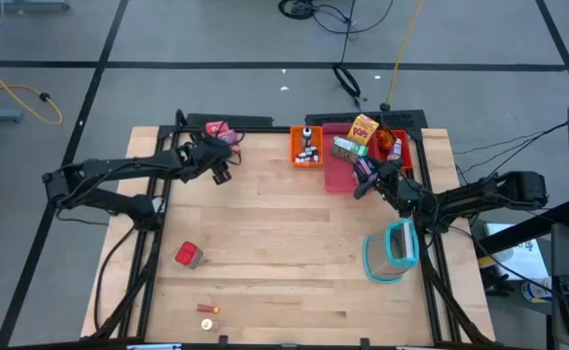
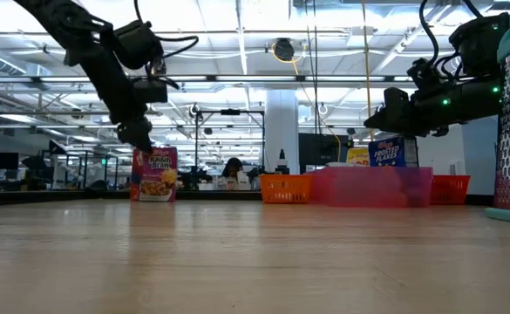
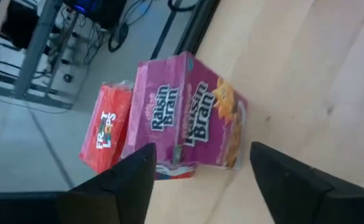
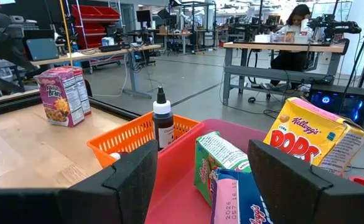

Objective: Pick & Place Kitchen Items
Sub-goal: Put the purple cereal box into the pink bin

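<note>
Left gripper (image 1: 222, 167) sits at the table's far left edge in the high view, jaws apart, just beside the Raisin Bran box (image 1: 217, 131); the right gripper (image 1: 365, 182) hovers over the pink tray (image 1: 340, 177), jaws spread and empty. From the low view, that box (image 2: 154, 174) stands upright on the wood, apart from the fingers above it. Left wrist view: the Raisin Bran box (image 3: 191, 115) lies between the open fingers (image 3: 116, 186), untouched, a red Froot Loops carton (image 3: 106, 132) behind. Likely light, stiff cardboard; pinch its narrow sides gently. Right wrist view shows the Corn Pops box (image 4: 311, 140) and a dark-capped bottle (image 4: 163, 124).
</note>
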